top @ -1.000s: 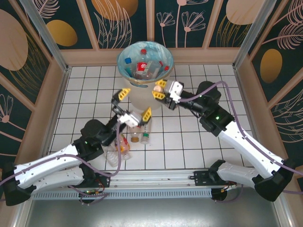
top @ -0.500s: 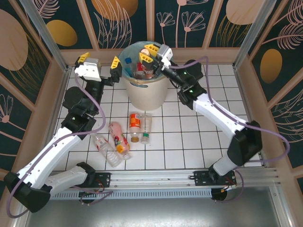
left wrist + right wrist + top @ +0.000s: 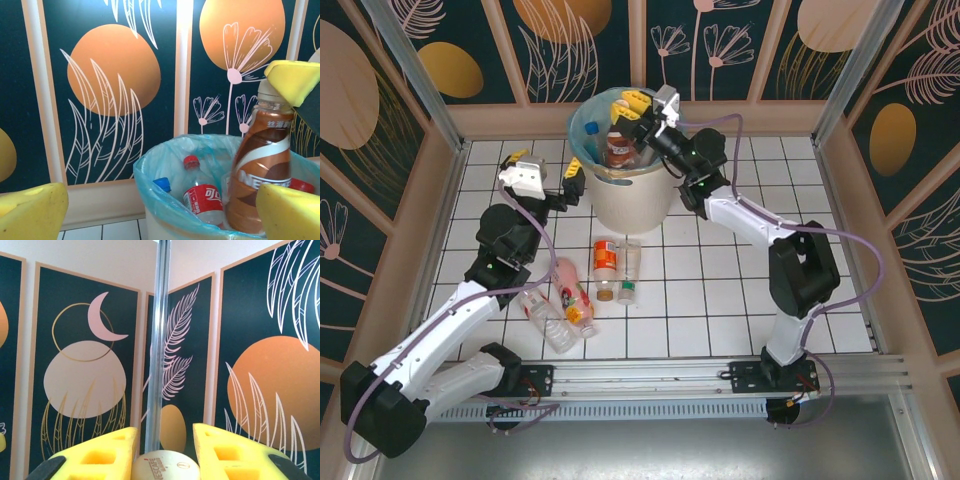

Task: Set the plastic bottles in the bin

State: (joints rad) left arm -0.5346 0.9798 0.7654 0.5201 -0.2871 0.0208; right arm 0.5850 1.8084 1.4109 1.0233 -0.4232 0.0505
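Right gripper (image 3: pixel 629 103) still pinches its bottle (image 3: pixel 260 165) over the bin (image 3: pixel 630 200) (left gripper (image 3: pixel 546 165), gaping empty, retreated).

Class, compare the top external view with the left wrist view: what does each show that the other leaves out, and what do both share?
Top external: several bottles lying on the tiled table. Left wrist: readable lettering on bottle labels. Both: the bin and the brown bottle at its mouth, gripped at its cap by the right fingers.
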